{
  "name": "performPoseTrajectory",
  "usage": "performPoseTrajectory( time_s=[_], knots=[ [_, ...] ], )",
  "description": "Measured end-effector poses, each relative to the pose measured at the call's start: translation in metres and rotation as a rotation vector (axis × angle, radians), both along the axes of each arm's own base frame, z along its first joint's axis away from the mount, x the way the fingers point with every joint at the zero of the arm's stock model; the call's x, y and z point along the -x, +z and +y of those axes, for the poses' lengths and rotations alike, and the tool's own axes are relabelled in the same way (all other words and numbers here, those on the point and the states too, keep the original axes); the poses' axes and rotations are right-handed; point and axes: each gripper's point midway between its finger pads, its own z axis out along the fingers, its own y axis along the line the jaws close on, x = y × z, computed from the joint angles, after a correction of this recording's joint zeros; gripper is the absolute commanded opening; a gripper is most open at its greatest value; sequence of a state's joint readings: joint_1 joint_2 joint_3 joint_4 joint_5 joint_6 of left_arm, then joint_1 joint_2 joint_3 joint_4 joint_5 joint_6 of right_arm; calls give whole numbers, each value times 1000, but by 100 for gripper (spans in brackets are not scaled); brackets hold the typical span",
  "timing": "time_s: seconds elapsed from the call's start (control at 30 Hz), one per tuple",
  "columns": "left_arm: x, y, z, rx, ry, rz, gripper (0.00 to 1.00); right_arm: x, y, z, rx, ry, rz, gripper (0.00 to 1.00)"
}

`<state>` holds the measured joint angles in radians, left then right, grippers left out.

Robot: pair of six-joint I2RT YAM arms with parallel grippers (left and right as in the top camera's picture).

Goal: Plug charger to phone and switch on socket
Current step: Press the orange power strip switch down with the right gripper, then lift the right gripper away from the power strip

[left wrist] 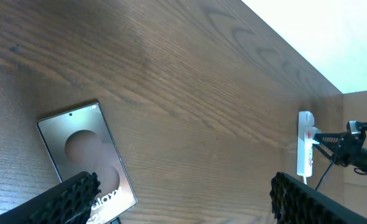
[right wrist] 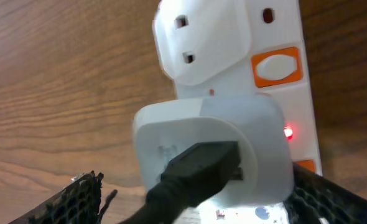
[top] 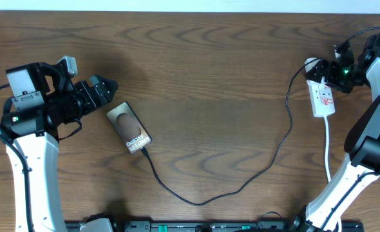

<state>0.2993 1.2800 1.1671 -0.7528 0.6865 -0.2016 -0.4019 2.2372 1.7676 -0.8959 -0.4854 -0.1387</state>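
Note:
The phone point(top: 129, 127) lies face up on the table left of centre, with "Galaxy" lettering; it also shows in the left wrist view point(left wrist: 84, 155). The black charger cable point(top: 196, 201) runs from the phone's lower end, loops along the front and rises to a white adapter point(right wrist: 214, 149) plugged into the socket strip point(top: 323, 98). A small red light point(right wrist: 288, 132) glows on the strip beside an orange switch point(right wrist: 277, 67). My left gripper point(top: 105, 87) is open and empty, just up and left of the phone. My right gripper point(right wrist: 199, 202) is open, its fingers on either side of the adapter.
The strip's white cord point(top: 327, 151) runs down toward the front edge beside the right arm's base. The strip and my right gripper also show far off in the left wrist view point(left wrist: 305, 143). The table's far edge point(left wrist: 283, 50) is close behind the strip.

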Motion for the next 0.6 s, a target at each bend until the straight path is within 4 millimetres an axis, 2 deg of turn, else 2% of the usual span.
performPoseTrajectory(
  time_s=[0.23,0.3,0.33,0.6],
  knots=[
    [0,0,0,0,0,0,91,-5,-1,0,-25,-22,-56,85],
    [0,0,0,0,0,0,91,-5,-1,-1,-29,-25,-61,87],
    [0,0,0,0,0,0,91,-5,-1,0,-29,-26,-60,99],
    [0,0,0,0,0,0,91,-3,2,2,-42,-26,-58,99]
  ],
)
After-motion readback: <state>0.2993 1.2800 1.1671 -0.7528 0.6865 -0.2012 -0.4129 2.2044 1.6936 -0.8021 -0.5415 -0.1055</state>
